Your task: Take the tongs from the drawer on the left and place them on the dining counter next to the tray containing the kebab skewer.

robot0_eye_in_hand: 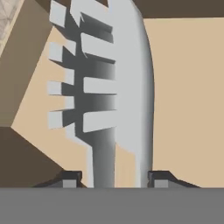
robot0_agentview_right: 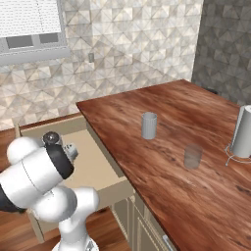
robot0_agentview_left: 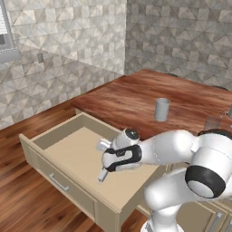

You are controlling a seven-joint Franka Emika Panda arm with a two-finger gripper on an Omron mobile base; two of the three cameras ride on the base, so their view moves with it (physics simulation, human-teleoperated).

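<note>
Claw (robot0_eye_in_hand: 113, 179) clamped on slim grey metal tongs (robot0_eye_in_hand: 118, 87) inside open beige wooden drawer (robot0_agentview_left: 77, 149), glossy reddish-brown wood bench (robot0_agentview_right: 176, 127), patterned stone-tile walls (robot0_agentview_left: 81, 36)

Matt grey metal tongs (robot0_eye_in_hand: 127, 87), glossy wood dining counter (robot0_agentview_right: 196, 162)

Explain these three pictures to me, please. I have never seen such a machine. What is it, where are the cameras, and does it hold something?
It is a white robot arm in a simulated kitchen. Two cameras sit behind it, left and right; the third rides on its hand. The drawer is pulled open, and the pincer reaches down into it. The hand view shows the grey tongs between the two fingertips, close against them; whether they already press the tongs, I cannot tell. On the dining counter stand a grey cup, a clear glass and a pale tall object.
</note>
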